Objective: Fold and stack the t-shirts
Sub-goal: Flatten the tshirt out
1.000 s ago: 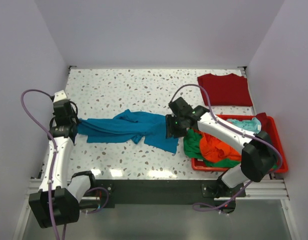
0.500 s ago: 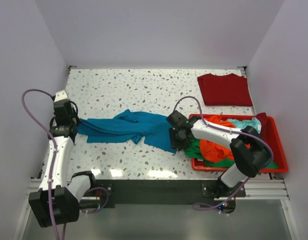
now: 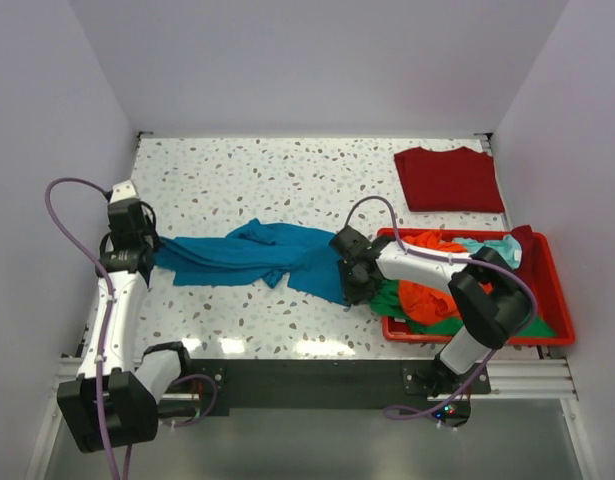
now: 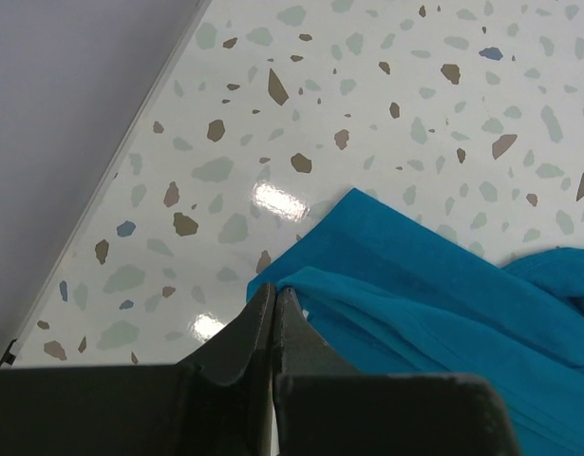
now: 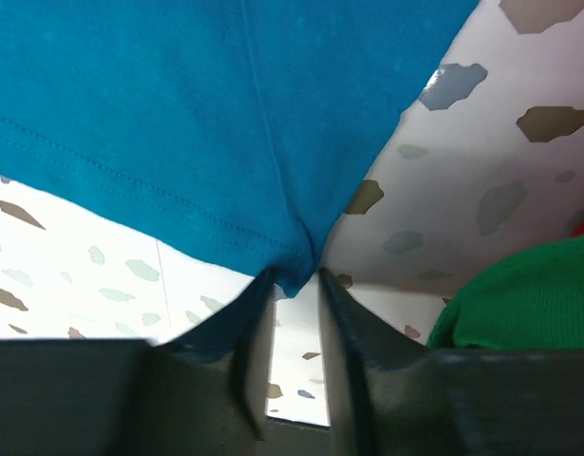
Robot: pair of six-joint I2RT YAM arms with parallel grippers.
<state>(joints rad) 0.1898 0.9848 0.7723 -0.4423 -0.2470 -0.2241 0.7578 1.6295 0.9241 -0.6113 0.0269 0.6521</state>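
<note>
Teal t-shirt (image 3: 247, 255): soft rumpled knit, strung across the glossy speckled table (image 3: 247, 180). Left gripper (image 4: 274, 290) is pinched fully closed on its left edge. Right gripper (image 5: 292, 280) has narrow jaws with the stitched hem corner between them; can't tell if it grips.

Speckled table (image 3: 237, 170) under a crumpled teal-blue t-shirt (image 3: 247, 255), folded dark red t-shirt (image 3: 449, 180), red bin (image 3: 559, 295).

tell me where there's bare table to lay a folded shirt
Free: the far table strip between the teal shirt and back wall, left of the red shirt; also the near strip before the teal shirt. Crowded: the right side, with the full bin and right hand.
</note>
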